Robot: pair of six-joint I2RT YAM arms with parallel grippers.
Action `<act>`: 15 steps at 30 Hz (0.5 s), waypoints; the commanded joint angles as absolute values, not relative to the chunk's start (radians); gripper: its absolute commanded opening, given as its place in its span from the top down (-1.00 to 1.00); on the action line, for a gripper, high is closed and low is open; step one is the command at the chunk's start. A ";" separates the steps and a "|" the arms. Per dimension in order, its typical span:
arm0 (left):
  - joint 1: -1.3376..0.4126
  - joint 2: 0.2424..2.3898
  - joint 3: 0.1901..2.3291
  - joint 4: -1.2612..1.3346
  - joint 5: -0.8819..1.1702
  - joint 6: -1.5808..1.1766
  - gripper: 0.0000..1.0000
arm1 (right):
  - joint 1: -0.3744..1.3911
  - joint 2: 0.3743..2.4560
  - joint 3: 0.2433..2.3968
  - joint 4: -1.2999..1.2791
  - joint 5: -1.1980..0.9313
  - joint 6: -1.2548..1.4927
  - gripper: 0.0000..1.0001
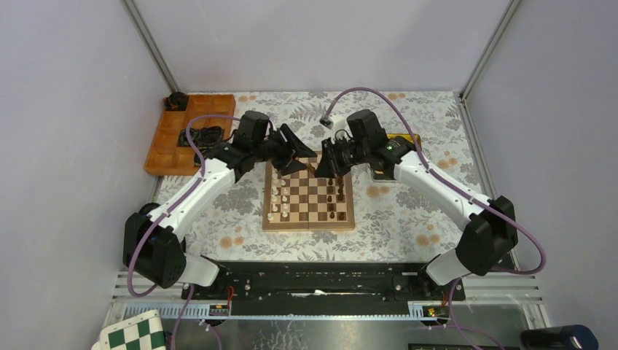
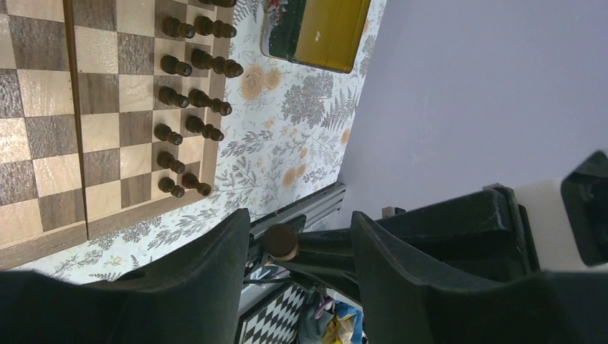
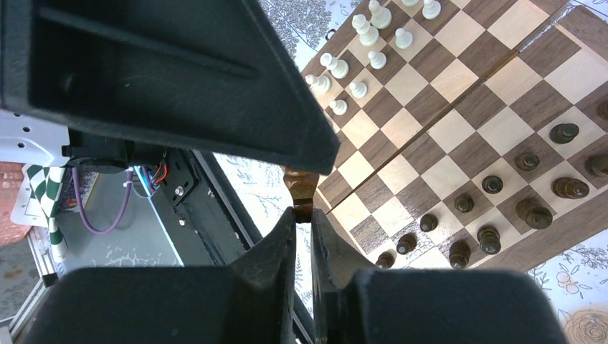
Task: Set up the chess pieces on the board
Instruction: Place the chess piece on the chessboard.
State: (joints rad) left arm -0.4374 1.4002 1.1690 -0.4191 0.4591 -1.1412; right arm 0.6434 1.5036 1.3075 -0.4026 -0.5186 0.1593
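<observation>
Above the board's [image 1: 310,198] far edge, my right gripper [image 3: 302,215] pinches a dark piece [image 3: 301,188]. Its top is hidden between my fingertips, so its kind is unclear. My left gripper [image 2: 300,221] brackets it, jaws apart, not touching. Cream men [image 3: 335,67] and dark men [image 2: 174,66] line opposite sides, some cut off.

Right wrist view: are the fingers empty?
No, the right fingers pinch a dark brown chess piece at their tips.
</observation>
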 commanded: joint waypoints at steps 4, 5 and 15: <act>-0.433 1.367 1.136 -0.346 0.500 -1.170 -0.09 | 0.652 1.533 1.331 -0.333 -0.555 0.177 1.00; -0.433 1.366 1.132 -0.345 0.499 -1.170 -0.06 | 0.652 1.535 1.332 -0.328 -0.557 0.179 1.00; -0.433 1.363 1.108 -0.329 0.508 -1.170 0.12 | 0.652 1.557 1.356 -0.320 -0.561 0.182 1.00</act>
